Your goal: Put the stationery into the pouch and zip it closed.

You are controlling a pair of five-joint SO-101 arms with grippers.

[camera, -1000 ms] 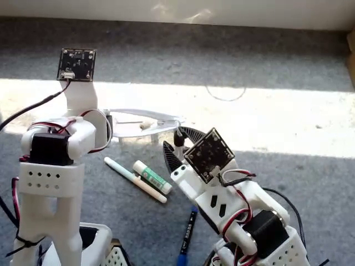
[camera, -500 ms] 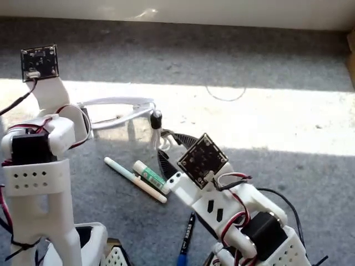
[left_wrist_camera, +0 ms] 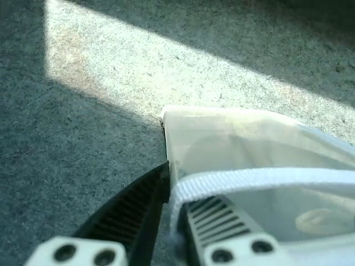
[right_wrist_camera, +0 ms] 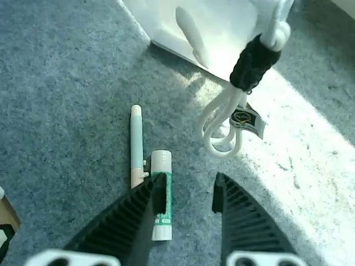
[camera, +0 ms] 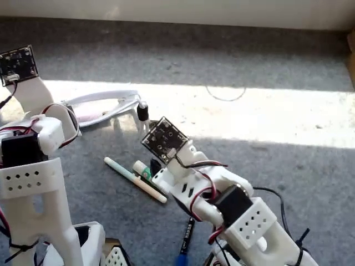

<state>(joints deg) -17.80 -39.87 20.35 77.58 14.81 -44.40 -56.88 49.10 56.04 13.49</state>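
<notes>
L gripper (left_wrist_camera: 169,183) clamped on edge of clear pouch (left_wrist_camera: 249,149). Pouch at 10 o'clock in high view, black zip pull (camera: 142,111) at its 3 o'clock end. R gripper (right_wrist_camera: 188,191) jaws apart, nothing held, over glue stick (right_wrist_camera: 162,224). White-teal pen (right_wrist_camera: 136,144) just beside glue stick. Blue marker (camera: 187,235) at 6 o'clock, apart from both.

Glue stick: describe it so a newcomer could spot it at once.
On the grey carpet near the clear pouch, two items lie together below the right gripper. The glue stick is the short, thick one with a green label; the pale pen beside it is longer and thinner.
</notes>
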